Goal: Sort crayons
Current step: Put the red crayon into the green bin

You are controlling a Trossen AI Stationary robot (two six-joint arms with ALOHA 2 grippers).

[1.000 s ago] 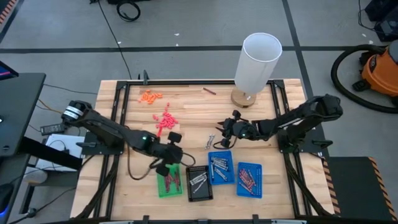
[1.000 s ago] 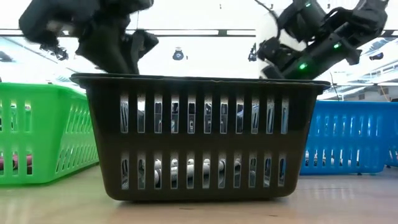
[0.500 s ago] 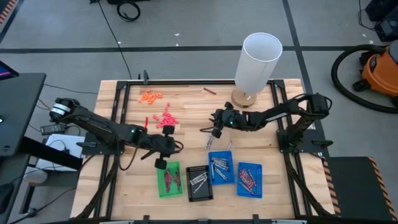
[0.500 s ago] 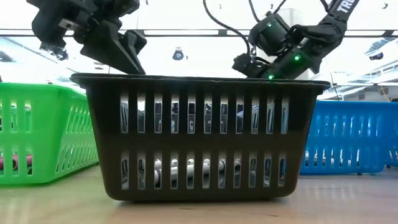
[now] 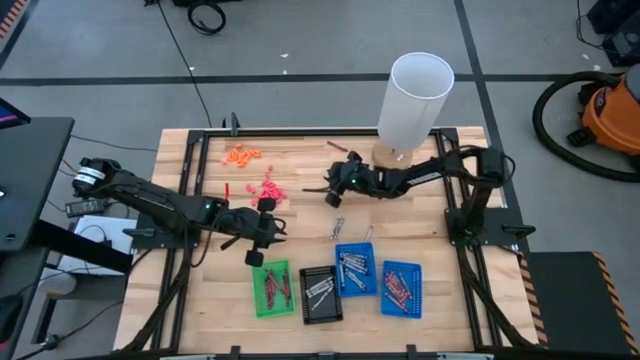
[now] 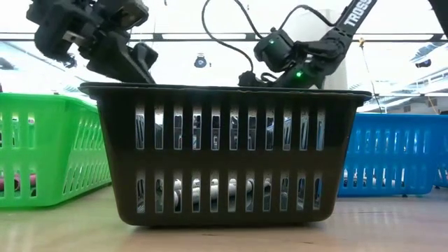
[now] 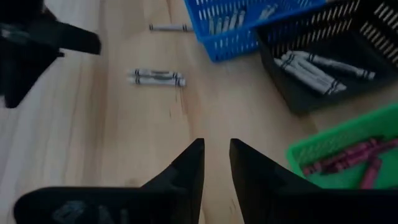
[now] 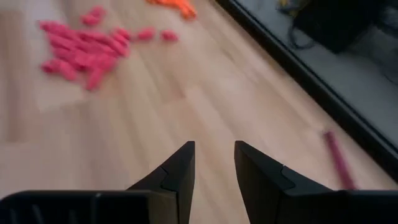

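Four small trays (image 5: 335, 282) sit in a row, loose grey crayons (image 5: 338, 224) lying just behind them.

Two slim matte-black jointed robot arms, left arm (image 5: 160, 203) with a silvery ringed joint near its base, right arm (image 5: 440, 175) with white lettering along one link, small green indicator lights glowing on both, loose black cables looping off the wrists, dark wedge-shaped fingers (image 7: 186, 165)

bare wood mid-table, baskets (image 5: 340, 283) lining near edge, tall cylinder (image 5: 414, 98) far
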